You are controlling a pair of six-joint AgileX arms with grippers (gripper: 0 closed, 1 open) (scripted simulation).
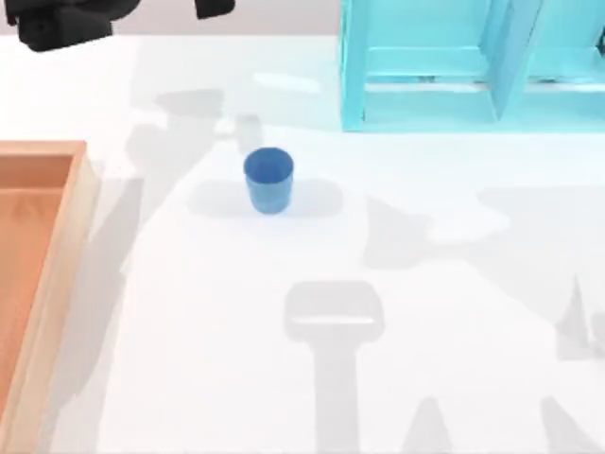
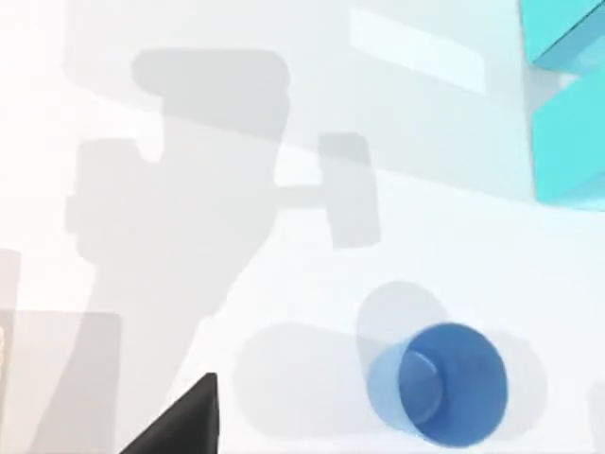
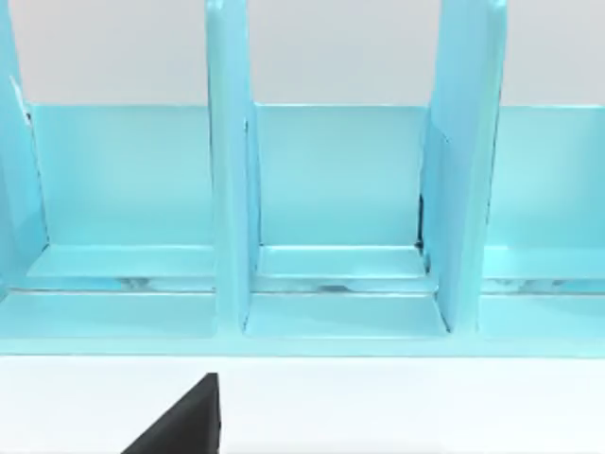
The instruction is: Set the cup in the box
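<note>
Cup, small, plain blue and handleless (image 1: 268, 179), stands upright on the white table (image 1: 425, 378), open rim up, well apart from the large shallow wooden box with its orange-brown floor (image 1: 38, 246) at the table's left edge. The light-blue shelf unit with upright dividers (image 1: 473, 66) sits at the far right, clear of the cup. My left arm (image 1: 66, 24) hangs dark at the top view's upper left corner, and its wrist camera looks down into the cup (image 2: 440, 383) from above and to 1 side, so I judge the approach is not yet lined up; whether that gripper is apart or together I cannot tell. My right arm faces the shelf unit (image 3: 340, 189) and looks idle. The risks, as I judge them: a light, empty cup could tip or skid if 1 finger meets its wall before the other, a grip on the tapering wall could slip, and carrying it too low could catch the box's raised rim.
</note>
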